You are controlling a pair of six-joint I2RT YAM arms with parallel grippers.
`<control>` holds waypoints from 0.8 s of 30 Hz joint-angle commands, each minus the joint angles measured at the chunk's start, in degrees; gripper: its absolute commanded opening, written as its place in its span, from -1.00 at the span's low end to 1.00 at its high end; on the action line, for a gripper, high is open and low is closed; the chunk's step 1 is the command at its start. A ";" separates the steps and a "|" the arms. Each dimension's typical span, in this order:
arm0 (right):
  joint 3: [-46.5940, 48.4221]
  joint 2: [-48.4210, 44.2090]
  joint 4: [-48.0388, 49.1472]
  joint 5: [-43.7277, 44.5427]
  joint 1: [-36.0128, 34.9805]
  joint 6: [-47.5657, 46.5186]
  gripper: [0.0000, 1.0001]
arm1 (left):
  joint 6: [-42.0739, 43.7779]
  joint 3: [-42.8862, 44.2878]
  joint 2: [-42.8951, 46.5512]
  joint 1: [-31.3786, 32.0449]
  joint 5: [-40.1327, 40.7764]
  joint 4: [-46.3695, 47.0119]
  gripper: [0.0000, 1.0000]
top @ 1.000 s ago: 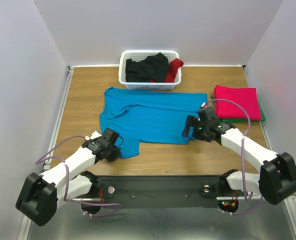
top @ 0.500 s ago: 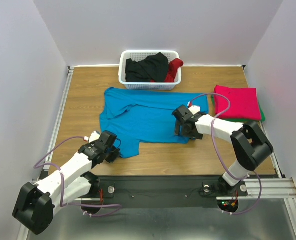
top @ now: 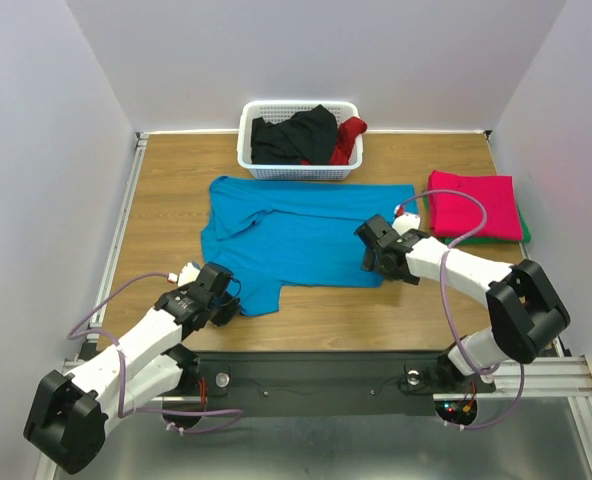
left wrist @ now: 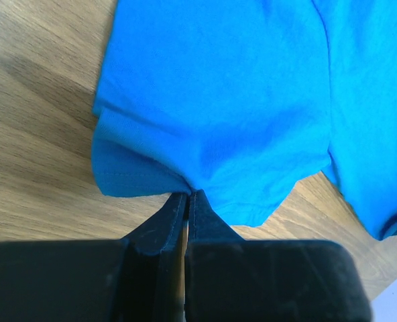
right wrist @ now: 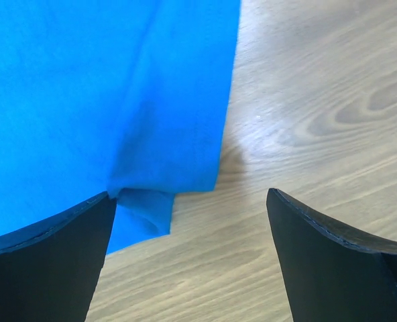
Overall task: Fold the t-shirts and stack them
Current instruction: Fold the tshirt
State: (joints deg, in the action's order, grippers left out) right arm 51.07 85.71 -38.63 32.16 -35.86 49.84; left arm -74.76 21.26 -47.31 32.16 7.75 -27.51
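My left gripper [left wrist: 187, 196] clamped on turquoise t-shirt [top: 306, 235] hem at shirt's 7 o'clock corner. Shirt spread flat mid-table. My right gripper [right wrist: 188, 198] jaws wide apart, straddling 4 o'clock corner, gripping nothing. Should pinch both layers, then lift evenly.

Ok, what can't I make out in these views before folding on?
Green t-shirt: top view, under the magenta t-shirt, only an edge shows.
Bottom of the basket: top view, black t-shirt and dark red t-shirt cover it.
Turquoise t-shirt hem inside the left gripper: left wrist view, shut fingers hide it.
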 commanded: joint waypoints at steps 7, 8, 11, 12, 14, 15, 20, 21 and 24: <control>-5.97 -3.53 -2.23 3.52 2.36 3.32 1.00 | 1.02 -0.86 1.34 0.18 0.69 -0.27 -1.00; -6.85 -3.97 -2.41 3.35 2.80 3.68 0.99 | 1.11 -0.87 1.34 0.18 0.60 -0.18 -1.00; -9.84 -8.70 -3.47 3.52 4.56 5.52 0.98 | 1.02 -0.95 1.69 0.18 0.60 -0.27 -1.00; -10.46 -10.29 -3.90 3.61 4.92 6.05 0.98 | 1.02 -0.95 1.78 0.18 0.60 -0.27 -1.00; -12.30 -15.63 -4.26 4.13 6.41 6.23 0.98 | 1.20 -0.95 1.96 0.18 0.51 -0.27 -1.00; -12.92 -17.23 -4.61 4.31 6.93 6.06 0.99 | 1.28 -0.95 2.04 0.18 0.51 -0.18 -1.00; -14.33 -23.83 -5.14 3.44 10.19 5.00 0.96 | 1.29 -1.13 2.49 0.18 0.34 -0.18 -1.00; -13.81 -23.92 -5.14 1.34 10.19 5.09 0.93 | 1.29 -1.13 2.57 0.18 0.34 -0.18 -1.00; -12.66 -24.10 0.19 -6.37 10.19 5.01 0.74 | 1.02 -1.22 2.84 0.18 0.34 -0.18 -1.00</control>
State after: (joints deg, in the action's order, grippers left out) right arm 36.69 62.15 -43.13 32.45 -25.85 54.30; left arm -74.17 21.08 -45.39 32.16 7.51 -27.46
